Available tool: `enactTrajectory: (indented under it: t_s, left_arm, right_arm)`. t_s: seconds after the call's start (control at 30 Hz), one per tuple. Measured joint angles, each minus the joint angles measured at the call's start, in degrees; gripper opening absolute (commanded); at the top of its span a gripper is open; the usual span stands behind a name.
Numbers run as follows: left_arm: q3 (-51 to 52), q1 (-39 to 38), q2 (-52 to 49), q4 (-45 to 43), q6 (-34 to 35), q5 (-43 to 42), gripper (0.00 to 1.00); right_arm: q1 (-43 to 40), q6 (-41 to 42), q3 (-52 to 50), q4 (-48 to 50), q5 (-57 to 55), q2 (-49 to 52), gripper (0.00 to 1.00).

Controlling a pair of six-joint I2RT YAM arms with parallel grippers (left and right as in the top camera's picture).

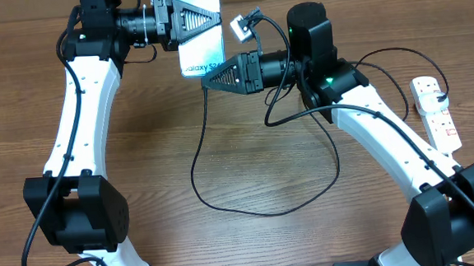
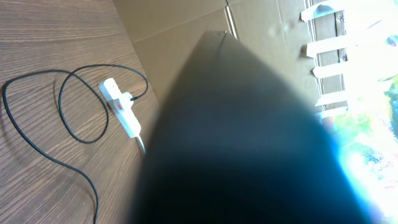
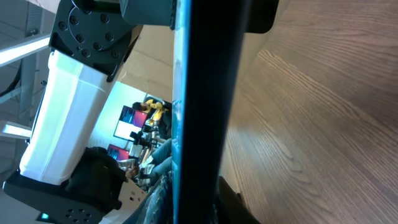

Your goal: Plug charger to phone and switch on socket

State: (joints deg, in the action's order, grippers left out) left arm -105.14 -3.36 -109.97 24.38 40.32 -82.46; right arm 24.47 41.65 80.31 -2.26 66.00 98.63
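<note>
Two white-and-black arms reach over a wood-grain table point(image 1: 141, 188), the left arm point(image 1: 79, 118) rising along the left side and the right arm point(image 1: 385, 132) stretching in from the right edge, and they meet above the middle of the far edge. The left gripper point(image 1: 205, 19) has its jaws clamped across the phone point(image 1: 202, 54), which is held up off the table with its pale screen facing upward; the lettering "alaxy S24" can be read near the phone's lower end, the first letter cut off at the phone's left edge. From the left wrist the phone point(image 2: 249, 143) shows only as a dark blur filling the middle of the view, and from the right wrist it point(image 3: 199, 112) stands edge-on as a black band with a thin blue line down it. The right gripper point(image 1: 211, 79) points at the phone's lower end, its tips just beside it; whether its jaws are apart or together cannot be told. The socket point(image 1: 438, 114), a white strip, lies along the right edge of the table, and the left wrist view picks out a spot of red on it point(image 2: 121, 106). The charger point(image 1: 194, 173), a thin black cable point(image 2: 62, 118), drops from the right gripper's tip, sweeps in a wide loop across the middle of the table, and its far end runs to the socket.
</note>
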Motion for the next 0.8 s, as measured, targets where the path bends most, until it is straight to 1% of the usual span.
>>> enactTrajectory:
  t_s: [0.07, 0.2, 0.33, 0.53, 0.63, 0.7, 0.8]
  left_arm:
    - [0.00, 0.00, 0.00, 0.00, 0.00, 0.00, 0.04]
    - [0.00, 0.00, 0.00, 0.02, 0.00, 0.00, 0.04]
    - [0.00, 0.00, 0.00, 0.02, 0.00, 0.00, 0.04]
    - [0.00, 0.00, 0.00, 0.02, 0.00, 0.00, 0.04]
    - [0.00, -0.02, 0.00, 0.00, 0.00, 0.02, 0.04]
    - [0.00, 0.00, 0.00, 0.00, 0.00, 0.17, 0.04]
    - [0.00, 0.00, 0.00, 0.00, -0.02, 0.35, 0.04]
  right_arm:
    - [0.33, 0.13, 0.00, 0.00, 0.00, 0.00, 0.22]
    - [1.01, 0.37, 0.00, 0.02, 0.00, 0.00, 0.23]
    - [1.07, 0.35, 0.00, -0.55, 0.00, 0.00, 0.20]
    - [1.07, 0.33, 0.00, -1.97, 0.00, 0.00, 0.19]
    - [1.07, 0.37, 0.00, -1.75, -0.07, 0.00, 0.12]
    - [1.07, 0.35, 0.00, -1.38, 0.00, 0.00, 0.10]
    - [1.07, 0.42, 0.00, -1.22, 0.04, 0.00, 0.04]
